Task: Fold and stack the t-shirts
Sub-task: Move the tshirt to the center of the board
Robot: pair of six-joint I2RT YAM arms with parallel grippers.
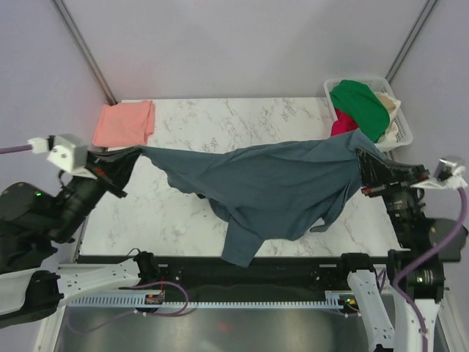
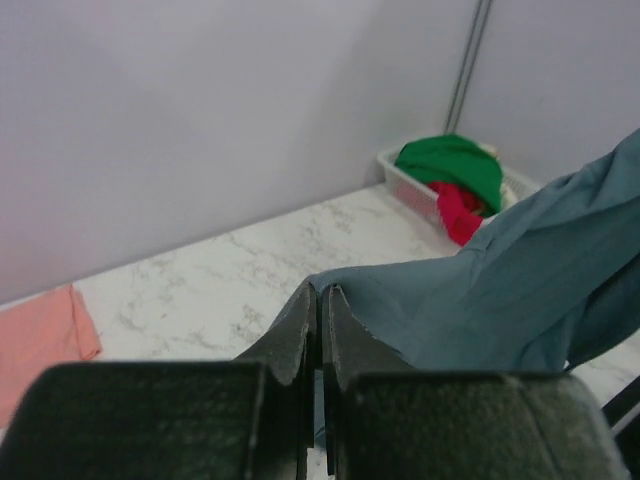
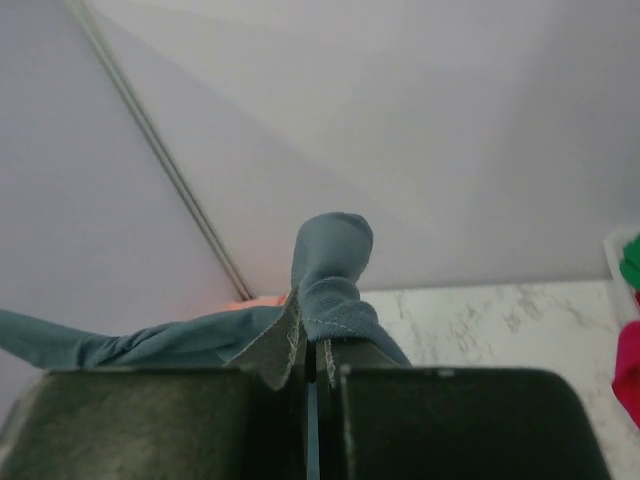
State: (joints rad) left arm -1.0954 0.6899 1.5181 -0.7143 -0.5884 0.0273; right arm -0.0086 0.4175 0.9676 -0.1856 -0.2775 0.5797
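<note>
The slate-blue t-shirt (image 1: 271,187) hangs stretched across the table between my two grippers, its lower part sagging toward the near edge. My left gripper (image 1: 138,152) is shut on its left corner; in the left wrist view the cloth (image 2: 480,290) runs out from the pinched tips of the left gripper (image 2: 322,292). My right gripper (image 1: 362,155) is shut on the shirt's right end, where a bunched fold (image 3: 335,265) stands up above the tips of the right gripper (image 3: 310,330). The salmon-pink t-shirt (image 1: 124,122) lies folded at the table's far left corner.
A white basket (image 1: 399,121) at the far right holds a green garment (image 1: 359,106), a red one (image 1: 343,125) and a cream one. The marble table (image 1: 242,117) is walled by pale panels. A black rail (image 1: 242,264) runs along the near edge.
</note>
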